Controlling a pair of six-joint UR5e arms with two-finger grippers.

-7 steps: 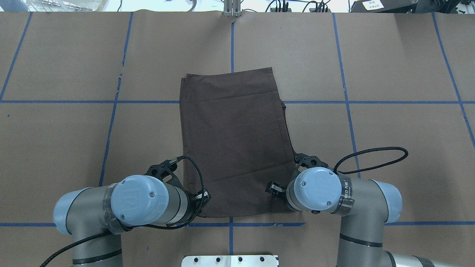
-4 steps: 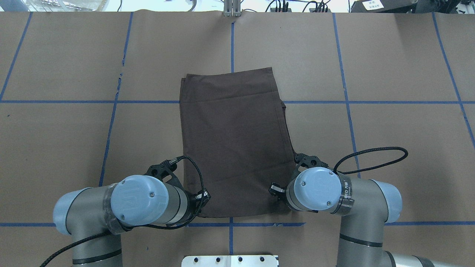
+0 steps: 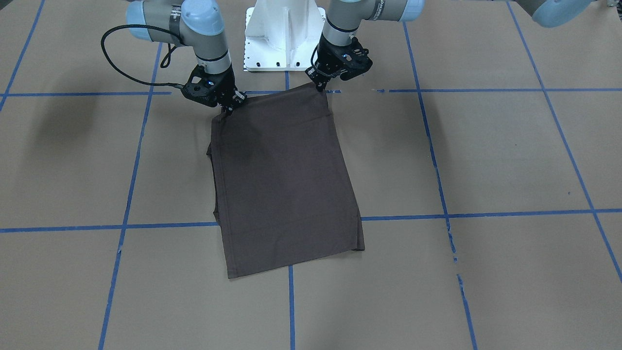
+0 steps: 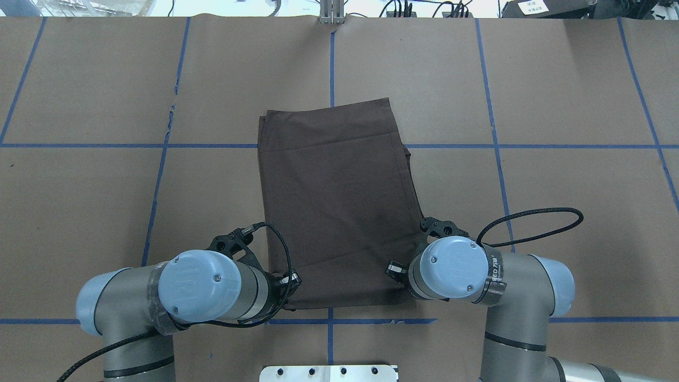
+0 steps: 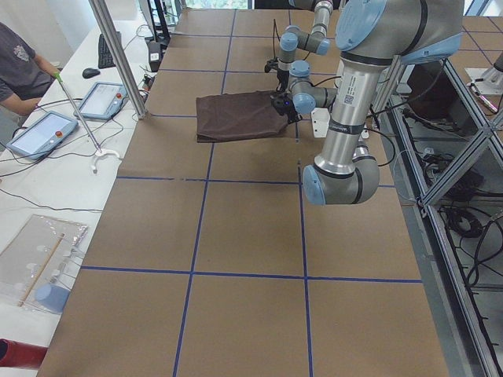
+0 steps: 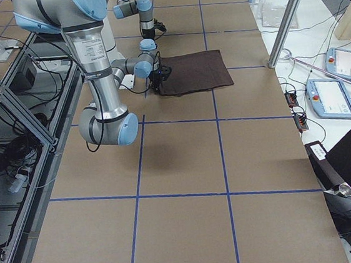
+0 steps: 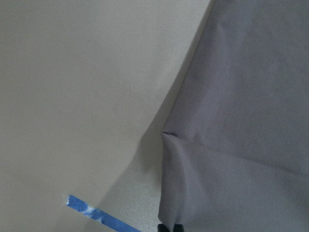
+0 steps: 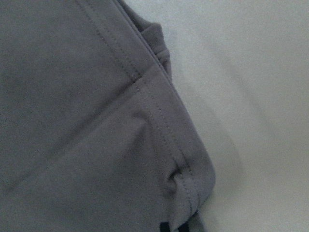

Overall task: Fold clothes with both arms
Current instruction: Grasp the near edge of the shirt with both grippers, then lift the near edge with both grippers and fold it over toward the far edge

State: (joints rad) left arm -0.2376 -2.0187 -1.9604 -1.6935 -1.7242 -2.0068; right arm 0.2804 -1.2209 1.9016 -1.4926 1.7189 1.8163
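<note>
The clothes are one dark brown T-shirt (image 3: 284, 184) folded into a long rectangle (image 4: 339, 201) on the brown table. My left gripper (image 3: 320, 86) is shut on the shirt's corner nearest the base, on that view's right. My right gripper (image 3: 227, 111) is closing on the other near corner. The left gripper's corner is raised slightly, and the rest lies flat. In the left wrist view the cloth (image 7: 241, 121) puckers towards the pinching fingertips (image 7: 166, 227). In the right wrist view a stitched hem (image 8: 159, 121) bunches at the fingertips (image 8: 164, 227). From overhead the wrists (image 4: 201, 286) (image 4: 451, 268) hide both grippers.
The white pedestal base (image 3: 284, 34) stands just behind the shirt's near edge. Blue tape lines (image 4: 331, 58) grid the table. A metal post (image 4: 331, 13) rises at the far edge. A person (image 5: 20, 67) sits by tablets (image 5: 106, 100) beyond it.
The shirt's near edge has crept slightly away from the base, and its near corners have drawn in a little. The right wrist moved slightly down. The left gripper has kept its hold, and the right has been closing.
</note>
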